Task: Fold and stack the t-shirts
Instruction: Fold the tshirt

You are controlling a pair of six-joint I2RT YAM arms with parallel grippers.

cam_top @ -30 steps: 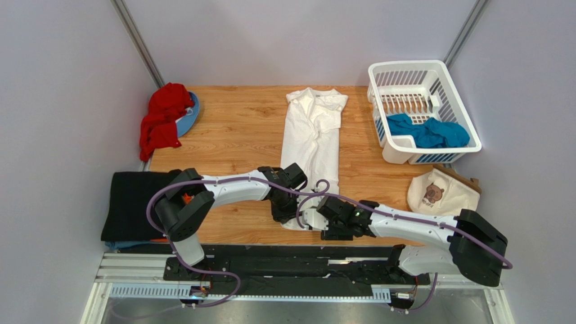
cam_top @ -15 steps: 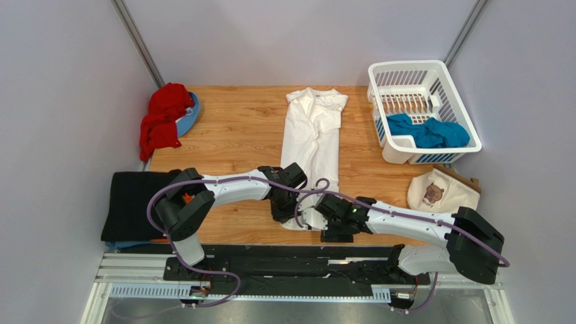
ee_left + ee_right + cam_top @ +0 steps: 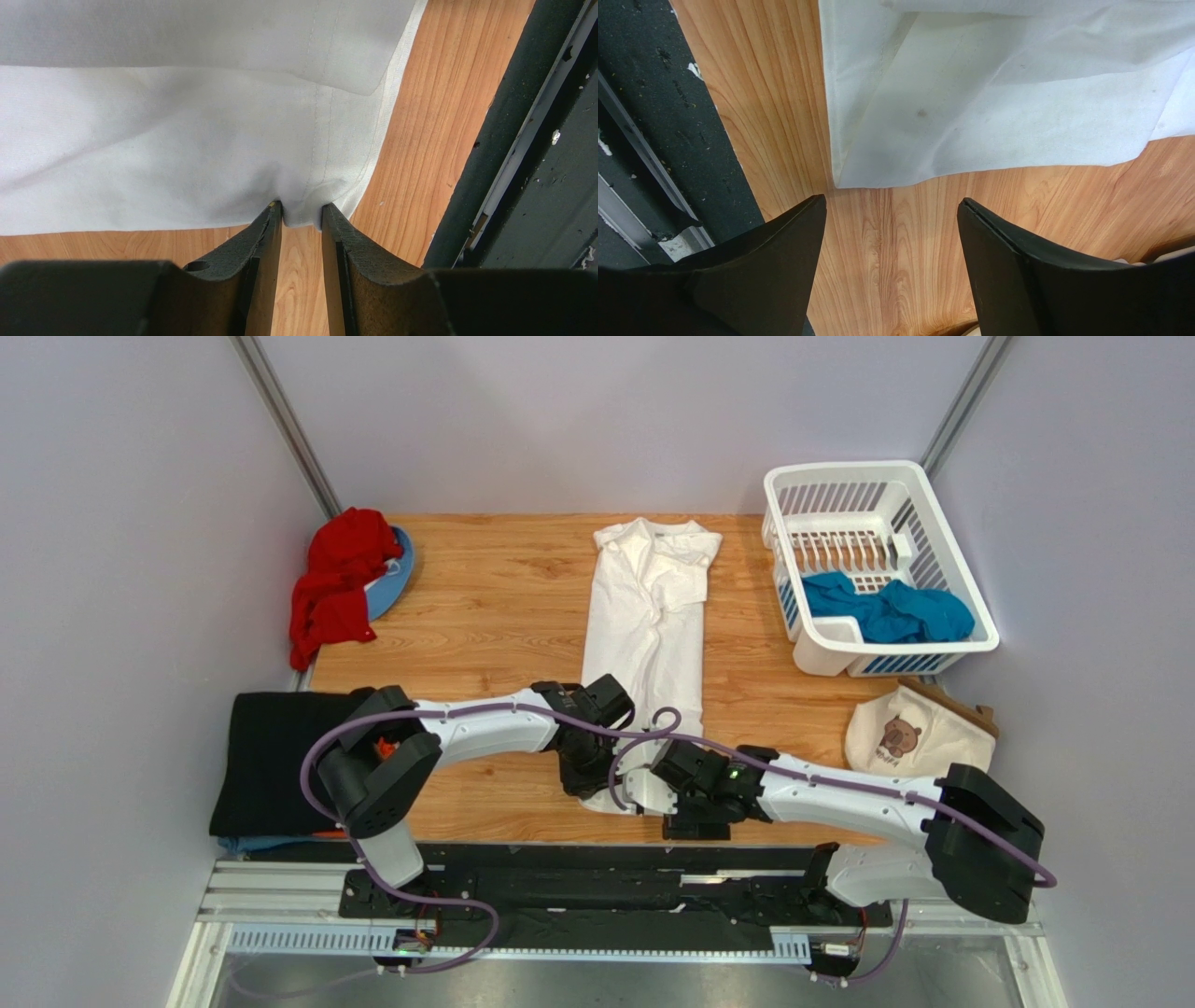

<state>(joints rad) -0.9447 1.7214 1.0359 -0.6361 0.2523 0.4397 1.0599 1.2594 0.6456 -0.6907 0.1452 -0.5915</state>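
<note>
Lengthwise, narrow flat white t-shirt [image 3: 648, 637]

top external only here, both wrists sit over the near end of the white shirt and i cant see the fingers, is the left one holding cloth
observer: not yet. In the left wrist view the left gripper's part-open fingers straddle a bunched corner of the white t-shirt at its near hem.
operator: and the right, got anything
observer: no. The right gripper is open, with only bare table between its fingers.
operator: where is the cloth from it
observer: the shirt's other near corner lies flat just ahead of the fingertips, and they are not touching it.
</note>
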